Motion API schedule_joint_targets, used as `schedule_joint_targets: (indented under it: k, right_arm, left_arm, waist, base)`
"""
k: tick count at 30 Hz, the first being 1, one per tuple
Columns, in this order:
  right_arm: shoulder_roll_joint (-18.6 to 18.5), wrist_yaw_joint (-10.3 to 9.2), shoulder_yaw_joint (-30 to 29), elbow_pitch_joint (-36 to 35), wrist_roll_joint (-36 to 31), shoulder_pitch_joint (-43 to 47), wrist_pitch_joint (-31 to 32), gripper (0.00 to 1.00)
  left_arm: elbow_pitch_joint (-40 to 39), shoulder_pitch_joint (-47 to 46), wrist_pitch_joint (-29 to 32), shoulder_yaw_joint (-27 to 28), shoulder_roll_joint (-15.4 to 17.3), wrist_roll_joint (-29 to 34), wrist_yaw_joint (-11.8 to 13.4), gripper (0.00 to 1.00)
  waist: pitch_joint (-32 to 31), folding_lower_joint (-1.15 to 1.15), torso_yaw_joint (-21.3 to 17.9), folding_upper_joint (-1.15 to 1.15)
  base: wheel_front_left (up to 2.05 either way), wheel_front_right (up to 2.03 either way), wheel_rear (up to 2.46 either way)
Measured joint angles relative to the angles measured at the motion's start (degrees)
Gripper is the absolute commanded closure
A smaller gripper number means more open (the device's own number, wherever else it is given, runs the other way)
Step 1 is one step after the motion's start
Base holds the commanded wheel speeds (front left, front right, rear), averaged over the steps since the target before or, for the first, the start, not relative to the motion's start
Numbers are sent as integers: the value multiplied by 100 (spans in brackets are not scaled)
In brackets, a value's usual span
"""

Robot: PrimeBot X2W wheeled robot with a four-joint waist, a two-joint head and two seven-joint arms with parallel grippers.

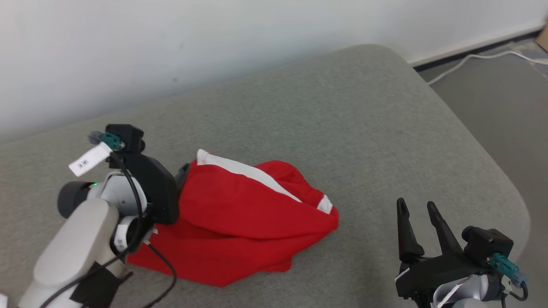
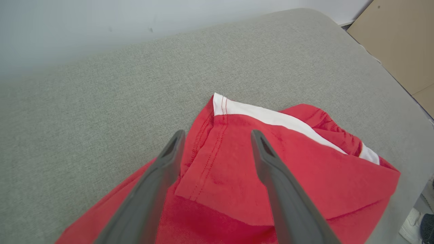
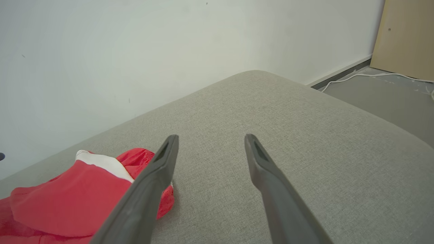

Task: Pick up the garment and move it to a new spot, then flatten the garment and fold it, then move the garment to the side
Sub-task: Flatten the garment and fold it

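red white-striped garment (image 1: 239,214) lies crumpled on a grey cushion (image 1: 342,128). left gripper (image 2: 217,135), wide open and empty, hangs over its stitched hem (image 2: 203,149); right gripper (image 1: 416,204), likewise, well right of it. soft, limp cloth: pinch that hem.

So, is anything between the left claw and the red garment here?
Nothing visible. The open left claw hangs right at the red garment, whose hem shows between its fingers. The open right claw is off to the side over the grey cushion, not in the path.
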Motion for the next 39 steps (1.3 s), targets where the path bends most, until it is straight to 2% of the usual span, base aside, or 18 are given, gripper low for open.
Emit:
schedule_joint_targets:
  k: [8, 16, 23, 29, 39]
  right_arm:
    - [0, 0, 124, 23, 213, -81, -69, 0]
    - [2, 0, 171, 46, 355, -268, -213, 0]
    - [4, 0, 155, 158, 423, -328, -331, 0]
    - [4, 0, 271, 242, 493, -475, -405, 0]
    - [4, 0, 494, 386, 539, -600, -430, 0]
  left_arm:
    - [521, -530, 621, 57, 151, 11, 63, 0]
    - [988, -1033, 972, 59, 142, 100, 144, 0]
    - [1362, -1299, 1033, 44, 108, 221, 152, 0]
    - [1578, -1411, 1044, -7, 5, 231, 151, 0]
    - [1718, -1415, 957, 23, -147, 149, -15, 0]
  waist:
    - [342, 0, -587, 0]
    - [806, 1, -931, 0]
    - [1062, 1, -1035, 1]
    - [1093, 0, -936, 0]
    - [1100, 0, -961, 0]
  base:
    - [0, 0, 0]
    - [0, 0, 0]
    - [0, 0, 0]
    - [0, 0, 0]
    - [0, 0, 0]
